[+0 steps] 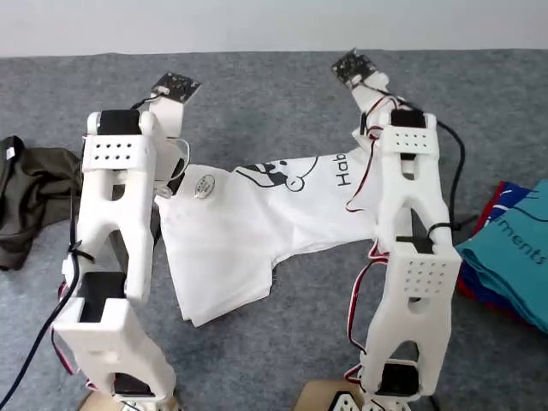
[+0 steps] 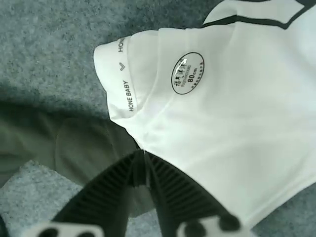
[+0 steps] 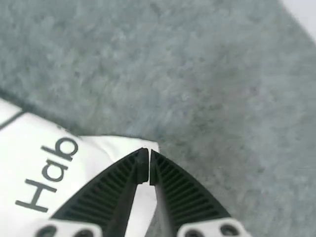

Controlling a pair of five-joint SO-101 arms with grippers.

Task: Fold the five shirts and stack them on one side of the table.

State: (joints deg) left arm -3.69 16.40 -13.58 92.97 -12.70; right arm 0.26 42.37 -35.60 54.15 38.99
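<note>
A white shirt (image 1: 248, 223) with black print lies half spread across the middle of the grey table, its collar towards the left arm (image 1: 120, 197). My left gripper (image 2: 144, 160) is shut on the shirt's (image 2: 222, 113) edge just below the collar and round size sticker. My right gripper (image 3: 148, 160) is shut on a corner of the same shirt (image 3: 74, 168) beside the printed letters, at the shirt's far right end under the right arm (image 1: 411, 197). An olive shirt (image 1: 30, 201) lies crumpled at the left edge. Folded teal (image 1: 514, 257) and blue (image 1: 507, 195) shirts are stacked at the right edge.
Olive cloth (image 2: 69, 148) lies right beside the left gripper's fingers (image 2: 118, 182). Bare grey table (image 1: 274, 94) stretches behind the white shirt and in front of it between the two arm bases.
</note>
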